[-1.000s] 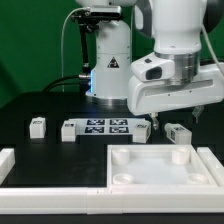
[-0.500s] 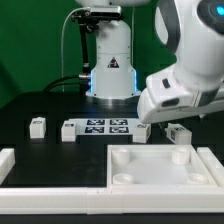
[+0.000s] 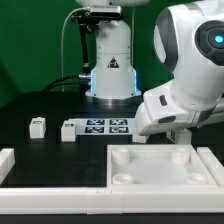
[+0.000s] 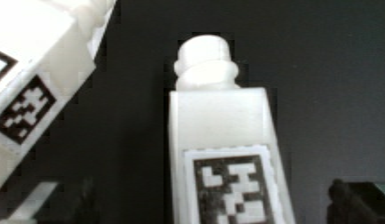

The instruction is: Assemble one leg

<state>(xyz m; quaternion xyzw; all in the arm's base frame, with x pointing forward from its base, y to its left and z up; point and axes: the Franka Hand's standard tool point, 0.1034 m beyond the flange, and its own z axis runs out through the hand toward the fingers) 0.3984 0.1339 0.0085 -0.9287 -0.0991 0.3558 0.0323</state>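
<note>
In the wrist view a leg [image 4: 221, 130], a chunky white block with a rounded peg at one end and a square black-and-white marker [image 4: 230, 185], lies on the black table. My gripper [image 4: 198, 205] is open, with one dark fingertip [image 4: 38, 203] on each side of the leg and gaps between them and it. In the exterior view the arm's white body [image 3: 185, 90] partly hides this leg. Another small leg [image 3: 37, 126] lies at the exterior view's left. The large white square panel [image 3: 125, 175] with round corner sockets lies in front.
The marker board [image 3: 95, 128] lies behind the panel, in front of the robot base [image 3: 110, 70]. A white raised rail [image 3: 50, 195] runs along the front and left edges. In the wrist view another white marked part [image 4: 38, 70] lies close beside the leg.
The arm has swung lower. It now partly covers the two small parts behind the panel that showed a second ago.
</note>
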